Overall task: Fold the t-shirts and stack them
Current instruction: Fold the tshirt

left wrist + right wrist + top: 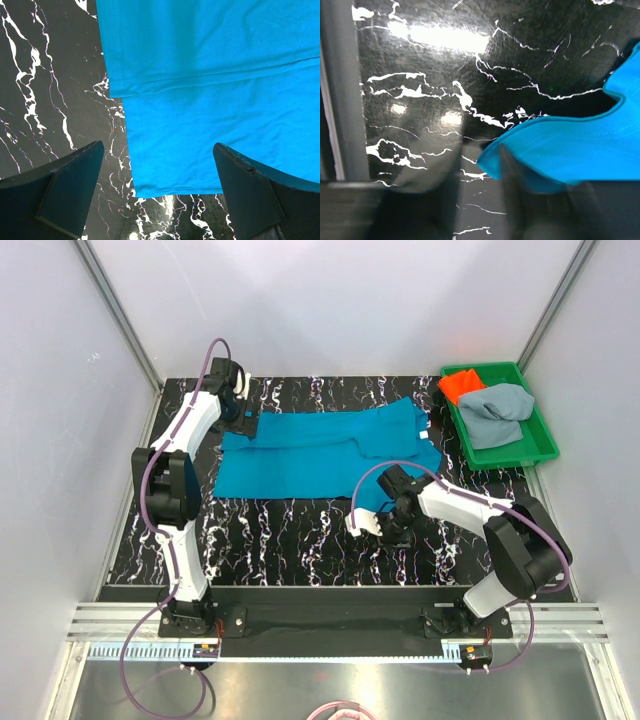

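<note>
Top external view: the teal shirt (320, 455) lies spread on the tabletop (300, 540), one edge just below the wide-open left end effector (243, 418), its lifted hem at the right end effector (388, 512), whose grip is too blurred to tell. Both should pinch cloth firmly before folding.

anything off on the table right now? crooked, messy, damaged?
The teal t-shirt is folded askew: at its left end the two layers' side edges are offset, not aligned. The orange t-shirt and grey t-shirt lie bunched, unfolded, in the green tray. No damage visible.
</note>
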